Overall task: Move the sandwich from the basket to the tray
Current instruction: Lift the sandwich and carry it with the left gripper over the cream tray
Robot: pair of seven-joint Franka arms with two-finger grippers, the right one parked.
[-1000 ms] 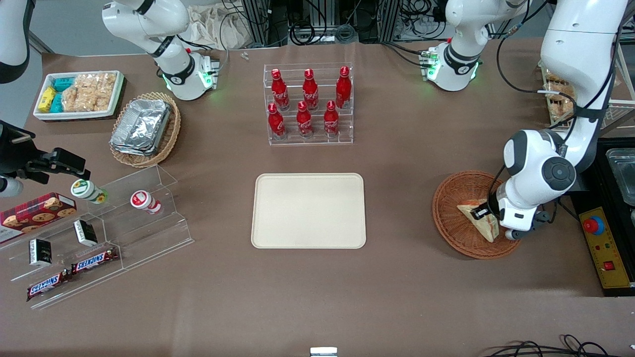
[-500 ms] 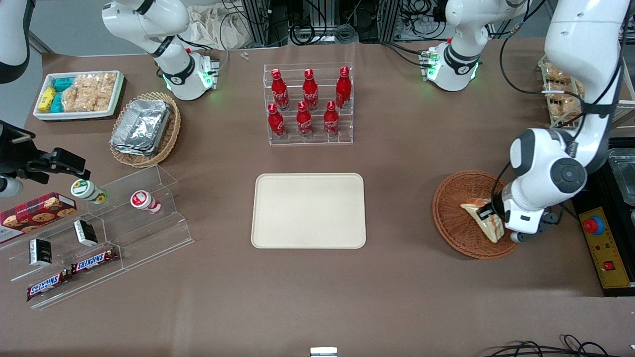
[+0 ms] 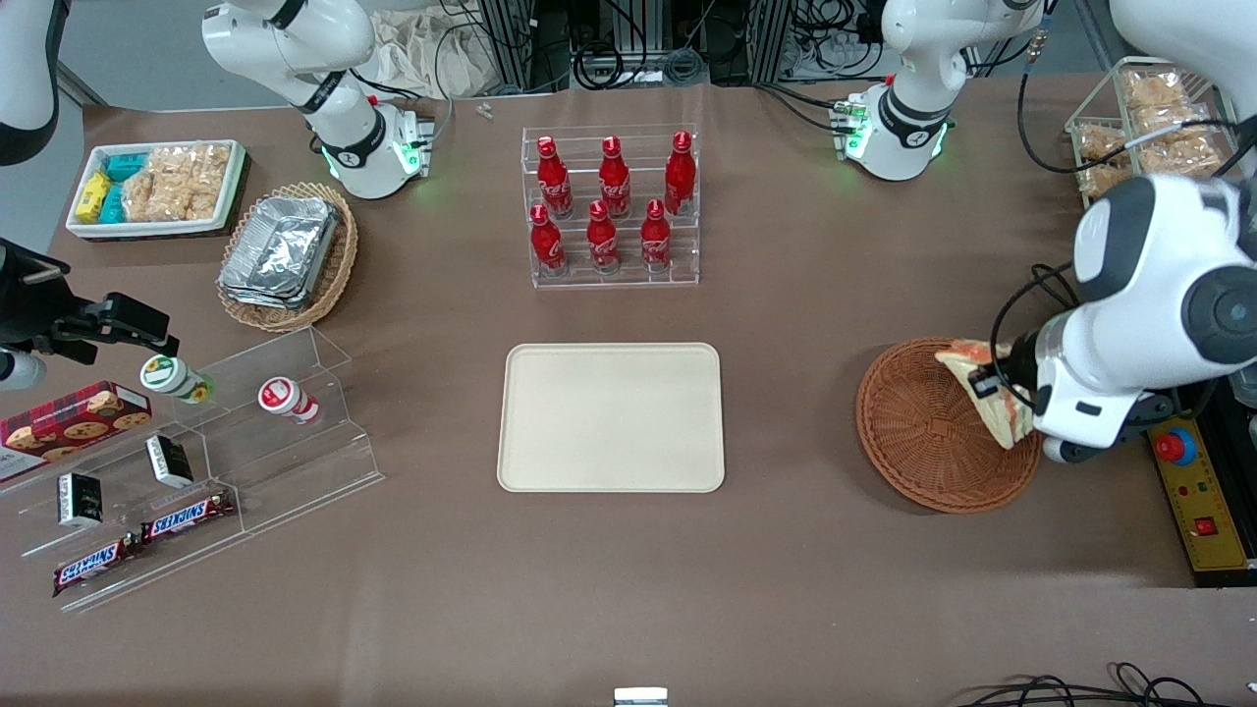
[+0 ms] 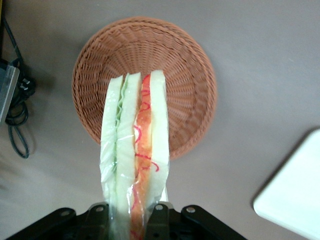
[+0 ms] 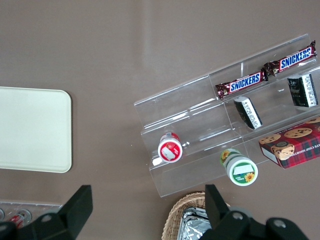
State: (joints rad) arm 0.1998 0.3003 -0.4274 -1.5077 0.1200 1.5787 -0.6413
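Nearest the front camera, toward the parked arm's end, two Snickers bars [image 3: 142,540] in brown wrappers lie on a clear acrylic stepped stand [image 3: 216,462]. The tray [image 3: 611,416] sits mid-table, smooth cream-beige with rounded corners and bare. Toward the working arm's end, the round basket [image 3: 933,432] of reddish-brown woven wicker holds nothing. Above it the gripper [image 3: 994,385] is clamped on the sandwich [image 3: 992,393], a plastic-wrapped wedge (pale bread, red-orange stripe, and what looks like green leaf in the wrist view [image 4: 134,150]). Farther back, six red Coca-Cola bottles [image 3: 611,204] stand upright in a clear rack.
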